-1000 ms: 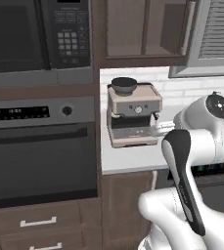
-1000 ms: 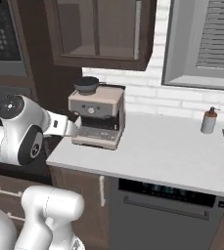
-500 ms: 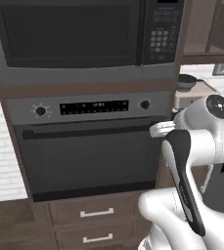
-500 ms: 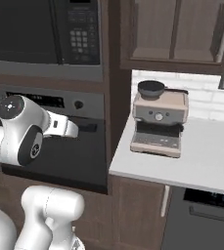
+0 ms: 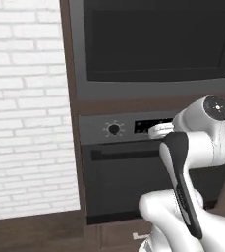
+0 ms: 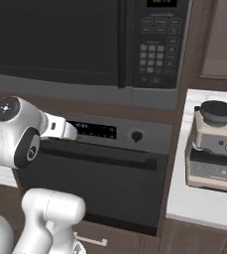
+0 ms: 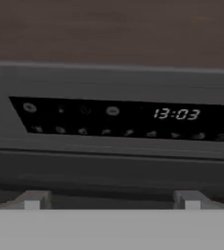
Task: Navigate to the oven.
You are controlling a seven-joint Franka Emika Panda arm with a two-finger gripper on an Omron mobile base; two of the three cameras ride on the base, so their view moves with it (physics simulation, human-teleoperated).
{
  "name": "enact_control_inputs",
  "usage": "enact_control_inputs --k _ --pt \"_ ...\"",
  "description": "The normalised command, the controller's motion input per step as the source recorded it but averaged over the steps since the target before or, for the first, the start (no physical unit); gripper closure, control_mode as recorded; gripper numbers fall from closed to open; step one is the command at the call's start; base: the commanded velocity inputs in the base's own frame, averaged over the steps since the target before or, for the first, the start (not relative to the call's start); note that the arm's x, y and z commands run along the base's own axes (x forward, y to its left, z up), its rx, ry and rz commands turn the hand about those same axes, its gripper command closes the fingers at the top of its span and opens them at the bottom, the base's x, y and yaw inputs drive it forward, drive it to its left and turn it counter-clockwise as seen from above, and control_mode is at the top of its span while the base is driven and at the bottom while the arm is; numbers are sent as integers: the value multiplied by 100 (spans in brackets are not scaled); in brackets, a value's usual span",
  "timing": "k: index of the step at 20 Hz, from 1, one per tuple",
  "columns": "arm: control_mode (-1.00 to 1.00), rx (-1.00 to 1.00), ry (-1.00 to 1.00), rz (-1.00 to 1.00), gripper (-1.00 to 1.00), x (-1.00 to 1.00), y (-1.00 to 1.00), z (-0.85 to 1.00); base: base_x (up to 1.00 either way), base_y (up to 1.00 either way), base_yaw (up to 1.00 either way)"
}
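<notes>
The oven (image 6: 100, 168) is faced squarely; fixed and rigid, it would be held by its bar handle (image 6: 97, 155), at six o'clock below the display (image 7: 176, 114); gripper (image 7: 111, 204) jaws probably parted, though that cannot be told

A microwave (image 6: 85, 44) is the landmark (keypad on its right side). Left of it spreads a white brick wall (image 5: 25, 108); lower right of it, an espresso machine (image 6: 215, 149) stands on a white counter (image 6: 204, 206).
</notes>
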Motion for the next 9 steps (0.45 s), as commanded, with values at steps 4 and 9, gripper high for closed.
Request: enact_control_inputs --k 4,9 --pt "100 0 0 0 -100 0 0 0 76 -9 0" --pt "100 0 0 0 -100 0 0 0 57 -19 -8"
